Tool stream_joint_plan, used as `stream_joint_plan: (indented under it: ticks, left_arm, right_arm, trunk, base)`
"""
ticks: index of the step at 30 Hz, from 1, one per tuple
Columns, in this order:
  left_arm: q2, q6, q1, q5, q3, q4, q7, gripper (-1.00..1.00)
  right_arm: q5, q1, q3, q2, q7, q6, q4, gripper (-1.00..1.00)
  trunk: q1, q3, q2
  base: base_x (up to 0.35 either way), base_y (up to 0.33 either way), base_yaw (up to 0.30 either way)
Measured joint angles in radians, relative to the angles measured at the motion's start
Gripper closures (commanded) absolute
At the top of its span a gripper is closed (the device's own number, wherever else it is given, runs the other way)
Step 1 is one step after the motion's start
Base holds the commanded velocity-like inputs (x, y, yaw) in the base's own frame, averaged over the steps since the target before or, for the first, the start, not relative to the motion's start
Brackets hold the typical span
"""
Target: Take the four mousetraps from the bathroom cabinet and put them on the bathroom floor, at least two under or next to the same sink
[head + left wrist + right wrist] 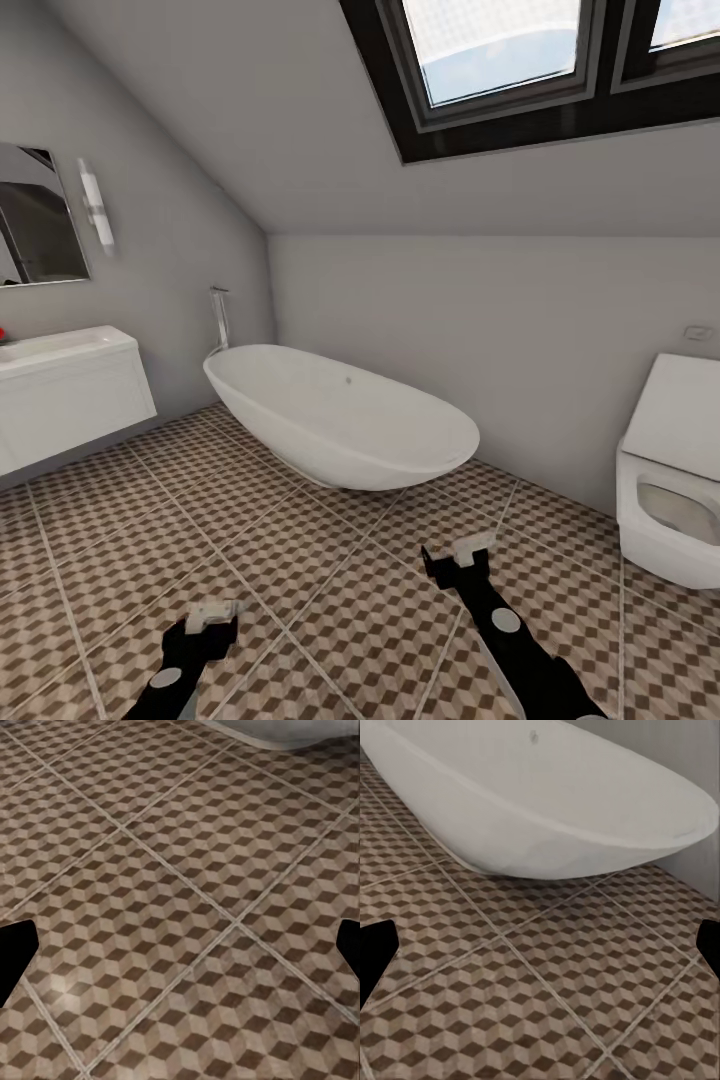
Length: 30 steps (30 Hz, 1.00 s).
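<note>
The left claw hangs spread and empty over the bathroom floor, and the right claw does the same nearer the bathtub. The bathroom sink sits on its white drawer unit at the left wall, below a mirror. A toilet stands at the right.

Soft, even daylight reaches me from the skylight. My wrist views look slightly blurred, perhaps compression.
</note>
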Motion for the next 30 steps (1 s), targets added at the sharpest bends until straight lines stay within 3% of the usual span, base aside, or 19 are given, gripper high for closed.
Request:
stream_joint_plan:
  ticks: [7,12,16,23,30]
  left_arm:
    - [0.0,-0.005,0.0,0.003,-0.003,-0.103,0.002,-1.0]
    - [-0.008,0.028,0.0,0.005,-0.005,-0.154,0.002,-1.0]
    - [-0.035,0.046,0.0,0.004,-0.008,-0.162,0.002,-1.0]
    - [-0.047,0.05,0.0,0.005,-0.01,-0.15,0.002,-1.0]
    - [-0.068,0.044,0.0,0.004,-0.012,-0.069,-0.003,-1.0]
  right_arm:
    - [0.001,0.0,0.011,0.001,0.0,-0.096,0.012,-1.0]
    - [0.001,0.0,0.013,0.002,0.002,-0.116,0.054,-1.0]
    - [0.001,0.0,0.013,0.003,0.0,-0.121,0.087,-1.0]
    - [0.001,0.0,0.012,0.0,-0.003,-0.122,0.097,-1.0]
    - [0.0,0.0,0.01,0.001,-0.004,-0.123,0.145,-1.0]
  trunk:
    - [0.0,0.0,0.0]
    - [0.0,0.0,0.0]
    - [0.0,0.0,0.0]
    - [0.0,0.0,0.0]
    - [0.0,0.0,0.0]
  base:
    - [0.0,0.0,0.0]
    - [0.0,0.0,0.0]
    - [0.0,0.0,0.0]
    - [0.0,0.0,0.0]
    - [0.0,0.0,0.0]
